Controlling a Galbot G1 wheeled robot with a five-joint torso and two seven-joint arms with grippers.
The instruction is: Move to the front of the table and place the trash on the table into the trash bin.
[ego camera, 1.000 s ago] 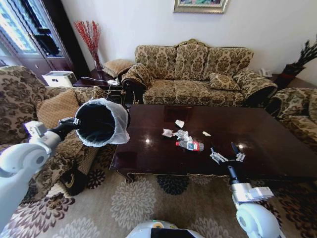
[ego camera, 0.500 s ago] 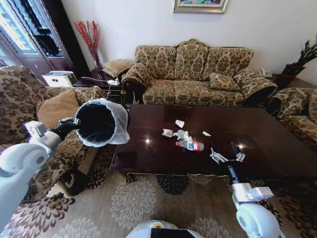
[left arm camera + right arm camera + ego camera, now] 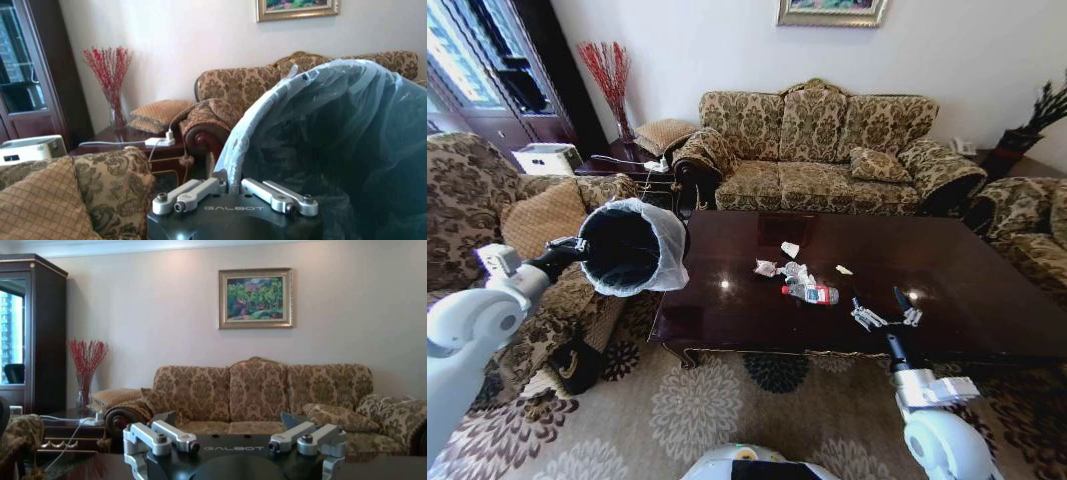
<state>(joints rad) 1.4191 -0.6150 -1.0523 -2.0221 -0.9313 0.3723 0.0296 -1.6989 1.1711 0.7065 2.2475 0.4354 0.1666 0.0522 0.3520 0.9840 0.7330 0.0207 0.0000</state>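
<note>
The dark reddish-brown table stands in front of me. Near its middle lies the trash: crumpled white paper scraps and a small clear bottle with a red-and-blue label. My right gripper hovers open over the table's front edge, a little right of the bottle, with nothing between its fingers. My left gripper is shut on the rim of the trash bin, holding it tilted in the air off the table's left end. The wrist view shows that gripper pinching the bag-lined bin.
A patterned sofa sits behind the table, with armchairs at the left and far right. A side table with a red-twig vase stands at the back left. Patterned carpet lies between me and the table.
</note>
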